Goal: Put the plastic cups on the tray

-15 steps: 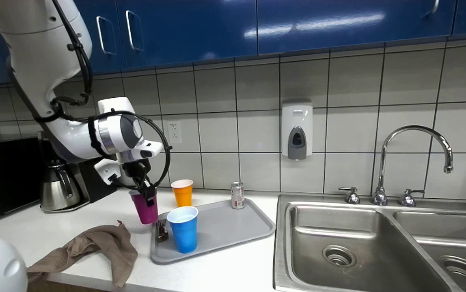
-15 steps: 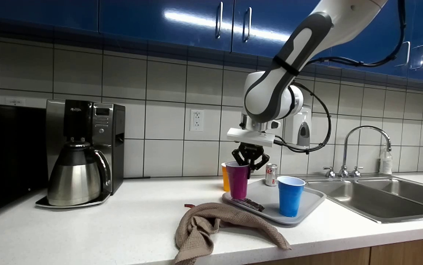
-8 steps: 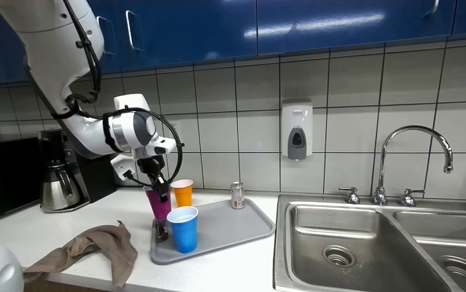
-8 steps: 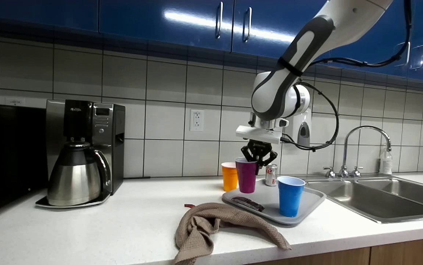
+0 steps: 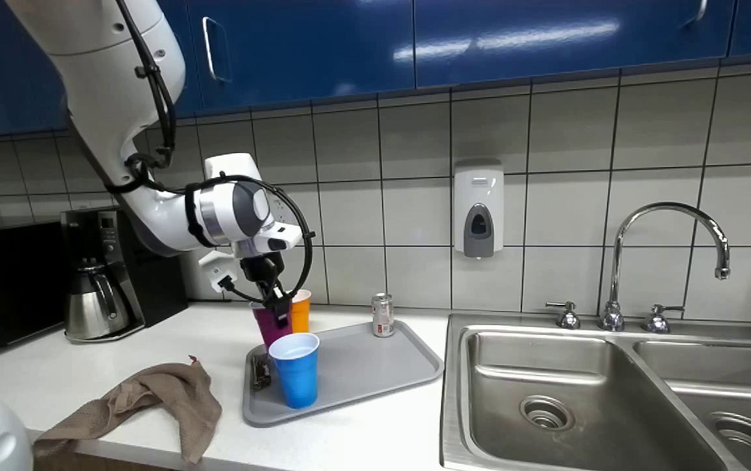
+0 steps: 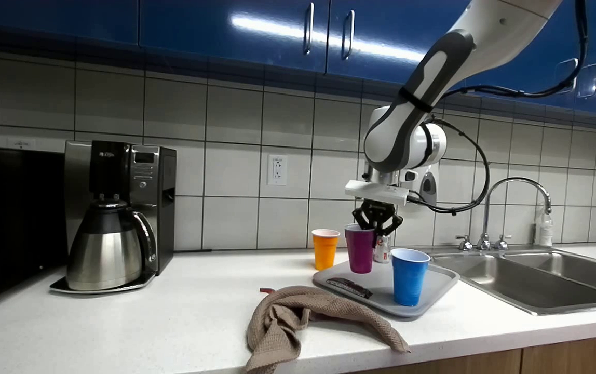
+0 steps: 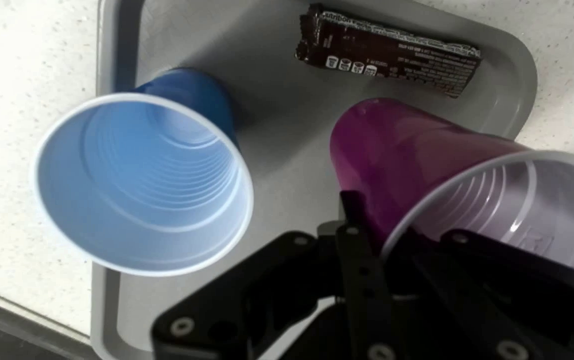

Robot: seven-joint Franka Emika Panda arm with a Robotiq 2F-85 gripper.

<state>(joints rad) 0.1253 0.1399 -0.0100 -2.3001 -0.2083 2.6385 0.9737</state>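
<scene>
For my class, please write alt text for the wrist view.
A black end effector grips a magenta cup by one side above a grey tray, where a blue cup stands and a brown-wrapped bar lies.

blue cup (image 6: 409, 280): plastic | tray (image 5: 379, 360): matt, perhaps plastic | towel (image 5: 163, 389): rough cloth

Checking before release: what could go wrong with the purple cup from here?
The purple cup might knock the blue cup standing nearby on the tray. If it comes down on the wrapped bar, it could tip. The gripper pinches just one side of its wall, so it may swivel or slip.
</scene>
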